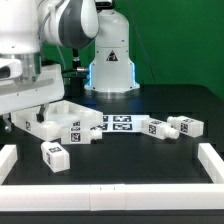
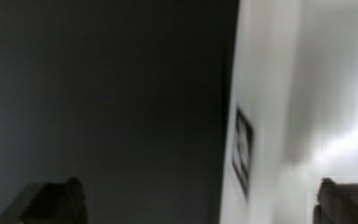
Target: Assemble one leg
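Several legs lie on the black table in the exterior view: one near the front left, and two at the exterior view's right. The large white panel lies at the left, under the arm. My gripper hangs low over the panel's left part, both fingers in view. In the wrist view the gripper is open, its dark fingertips wide apart. A white surface with a tag fills one side, its edge between the jaws. No leg is held.
The marker board lies flat in the middle of the table. A low white rail borders the front, with side rails left and right. The arm's base stands at the back.
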{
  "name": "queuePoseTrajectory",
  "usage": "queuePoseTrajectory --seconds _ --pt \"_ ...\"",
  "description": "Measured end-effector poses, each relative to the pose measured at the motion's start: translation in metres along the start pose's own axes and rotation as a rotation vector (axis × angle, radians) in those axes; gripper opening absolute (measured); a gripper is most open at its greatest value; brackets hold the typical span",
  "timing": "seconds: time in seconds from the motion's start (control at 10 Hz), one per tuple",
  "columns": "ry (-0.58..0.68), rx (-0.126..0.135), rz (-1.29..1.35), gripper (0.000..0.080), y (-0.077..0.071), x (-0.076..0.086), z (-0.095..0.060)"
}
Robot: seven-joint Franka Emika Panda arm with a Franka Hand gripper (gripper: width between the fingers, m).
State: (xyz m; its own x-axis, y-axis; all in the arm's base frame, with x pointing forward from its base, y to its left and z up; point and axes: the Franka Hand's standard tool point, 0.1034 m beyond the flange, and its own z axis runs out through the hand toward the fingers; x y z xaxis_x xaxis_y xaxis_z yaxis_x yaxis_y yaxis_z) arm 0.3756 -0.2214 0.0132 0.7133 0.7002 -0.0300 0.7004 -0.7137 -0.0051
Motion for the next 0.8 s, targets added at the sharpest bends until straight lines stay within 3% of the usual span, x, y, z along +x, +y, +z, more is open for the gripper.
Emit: queuePoseTrajectory --seconds 0.3,0.5,0.6,0.7,0.8 --pt "-0.005 0.012 0.003 0.0649 -0.0019 -0.0023 0.0063" --pt "-0.005 0.012 0.003 0.0388 -0.002 -0.0023 0.0063" --pt "-0.005 0.012 0.003 0.0388 -0.002 -0.0023 0.0064" --pt "-0.005 0.013 0.003 0.0202 -0.0021 -0.0024 0.0065" --pt "-0.005 0.013 0.003 0.0074 -0.0022 -0.0024 0.0065"
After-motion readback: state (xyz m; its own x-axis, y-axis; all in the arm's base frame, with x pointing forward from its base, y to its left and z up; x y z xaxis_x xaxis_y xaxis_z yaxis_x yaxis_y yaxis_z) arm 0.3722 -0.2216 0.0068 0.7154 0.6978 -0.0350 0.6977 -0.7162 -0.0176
